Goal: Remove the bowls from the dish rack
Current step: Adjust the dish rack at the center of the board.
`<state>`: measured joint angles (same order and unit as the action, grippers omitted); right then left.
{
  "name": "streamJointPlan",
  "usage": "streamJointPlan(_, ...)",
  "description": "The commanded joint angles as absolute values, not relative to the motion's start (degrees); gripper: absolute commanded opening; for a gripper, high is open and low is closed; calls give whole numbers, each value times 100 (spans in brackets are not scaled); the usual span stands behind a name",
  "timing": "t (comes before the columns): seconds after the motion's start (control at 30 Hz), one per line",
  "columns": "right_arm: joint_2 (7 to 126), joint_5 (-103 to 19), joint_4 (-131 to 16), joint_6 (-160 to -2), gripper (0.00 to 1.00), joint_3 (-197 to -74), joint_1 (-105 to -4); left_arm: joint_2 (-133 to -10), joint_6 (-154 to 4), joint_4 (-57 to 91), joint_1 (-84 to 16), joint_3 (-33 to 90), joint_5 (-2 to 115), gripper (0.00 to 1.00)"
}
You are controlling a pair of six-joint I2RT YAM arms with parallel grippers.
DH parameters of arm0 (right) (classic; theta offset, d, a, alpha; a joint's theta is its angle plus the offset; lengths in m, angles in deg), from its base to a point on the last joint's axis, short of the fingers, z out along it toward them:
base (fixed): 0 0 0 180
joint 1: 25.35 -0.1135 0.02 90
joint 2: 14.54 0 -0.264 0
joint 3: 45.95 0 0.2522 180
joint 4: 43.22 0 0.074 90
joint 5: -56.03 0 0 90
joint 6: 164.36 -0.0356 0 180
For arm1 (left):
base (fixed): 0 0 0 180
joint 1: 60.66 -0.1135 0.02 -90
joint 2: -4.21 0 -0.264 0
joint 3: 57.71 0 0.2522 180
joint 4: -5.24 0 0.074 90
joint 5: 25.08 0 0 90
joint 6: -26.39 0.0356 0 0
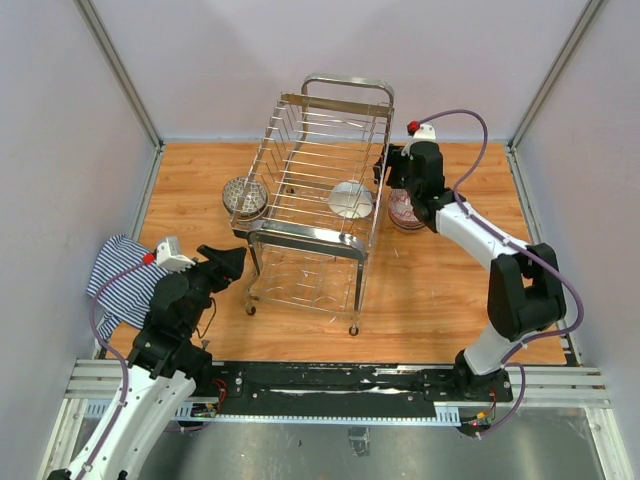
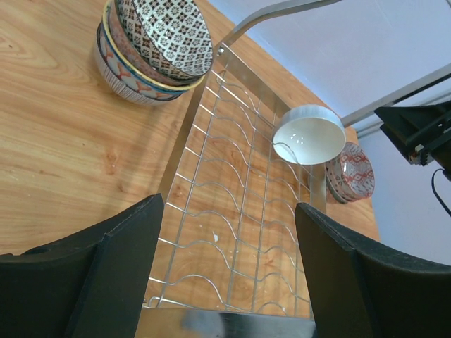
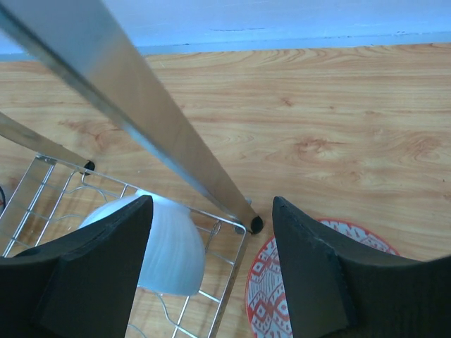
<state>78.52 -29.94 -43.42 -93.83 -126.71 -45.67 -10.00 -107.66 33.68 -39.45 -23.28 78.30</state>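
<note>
Remaining in the dish rack [image 1: 305, 238], centre frame, is one white bowl [image 1: 351, 199] on its right side; a bowl stack [image 1: 244, 194] stands just left, patterned bowls [image 1: 404, 212] just right, so unloading looks nearly done; left gripper [image 2: 229, 205] and right gripper [image 3: 211, 201] both gape empty

No words, numbers or brand marks are showing anywhere I'm looking. The bowls [image 2: 163, 36] are carrying only painted patterns, and the dish rack [image 1: 310, 237] is showing plain chrome wire.
</note>
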Motion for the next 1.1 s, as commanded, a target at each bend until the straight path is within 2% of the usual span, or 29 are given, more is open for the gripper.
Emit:
streamJointPlan(0.0, 8150, -3294, -3927, -9389, 69, -13042, -4355, -1234, -10804, 3025, -3904, -2244, 7921, 80)
streamJointPlan(0.47, 8846, -3105, -2530, -9005, 63, -13028, -4256, -1473, -10792, 2867, -3904, -2285, 7895, 80)
streamJointPlan(1.07, 9559, -2674, -2469, -9518, 58, -13673, -4024, -1886, -10718, 2640, -3904, -2206, 7865, 80)
